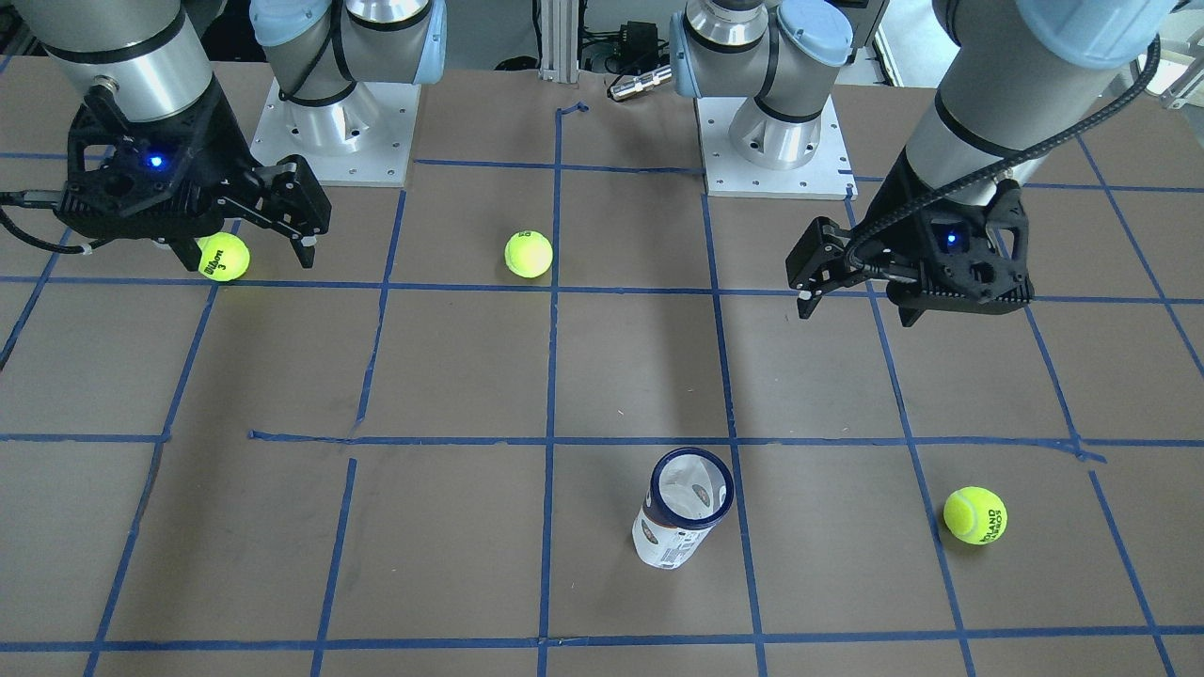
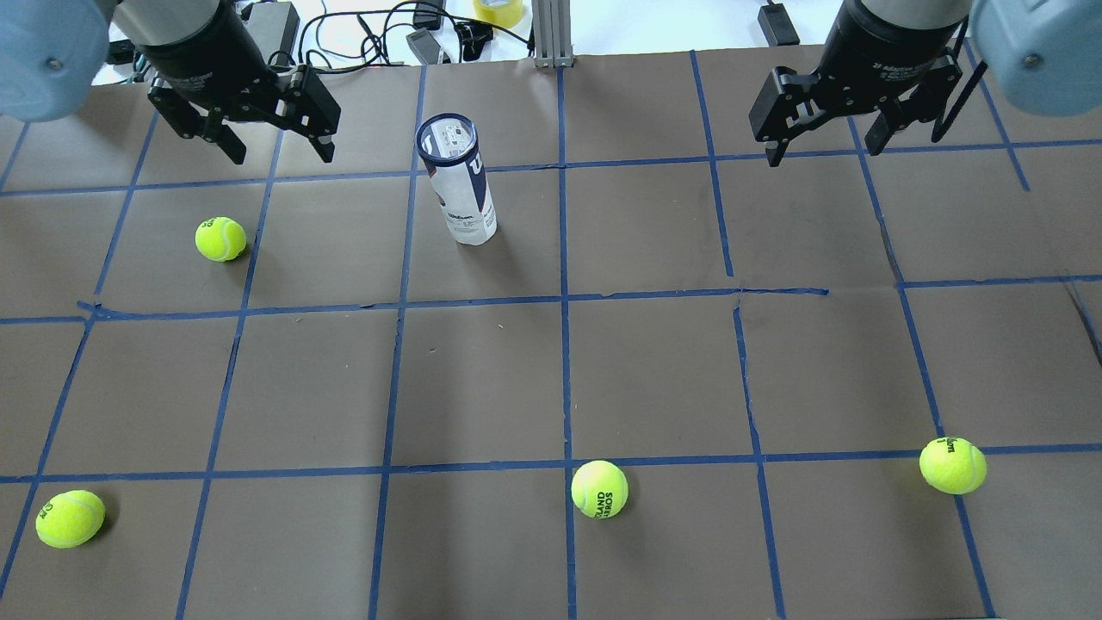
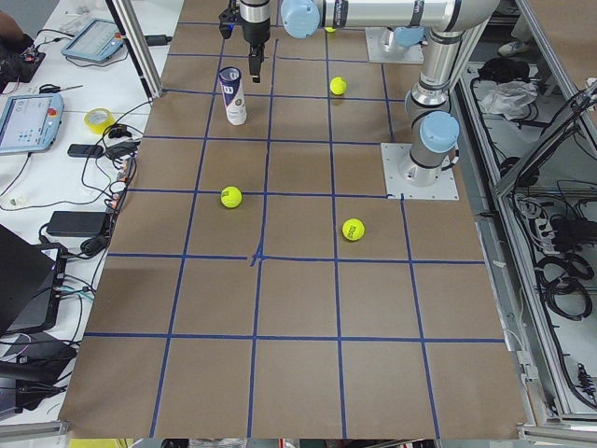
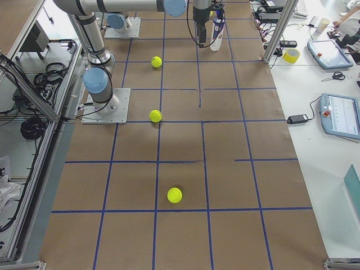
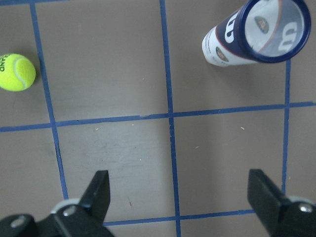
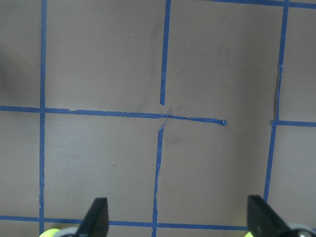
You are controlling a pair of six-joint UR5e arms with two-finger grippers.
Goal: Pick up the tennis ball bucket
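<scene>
The tennis ball bucket (image 2: 461, 185) stands upright on the brown table at the far side, its navy rim and open top facing up. It also shows in the front view (image 1: 682, 512) and at the top right of the left wrist view (image 5: 252, 34). My left gripper (image 2: 282, 155) hangs open and empty above the table, to the left of the bucket and apart from it; it shows in the front view (image 1: 856, 315) and its own wrist view (image 5: 180, 197). My right gripper (image 2: 822, 146) is open and empty at the far right (image 6: 178, 219).
Several yellow-green tennis balls lie loose on the table: one near the left gripper (image 2: 220, 238), one front left (image 2: 70, 518), one front middle (image 2: 599, 488), one front right (image 2: 952, 465). Blue tape lines grid the table. Cables and devices lie beyond the far edge (image 2: 362, 26).
</scene>
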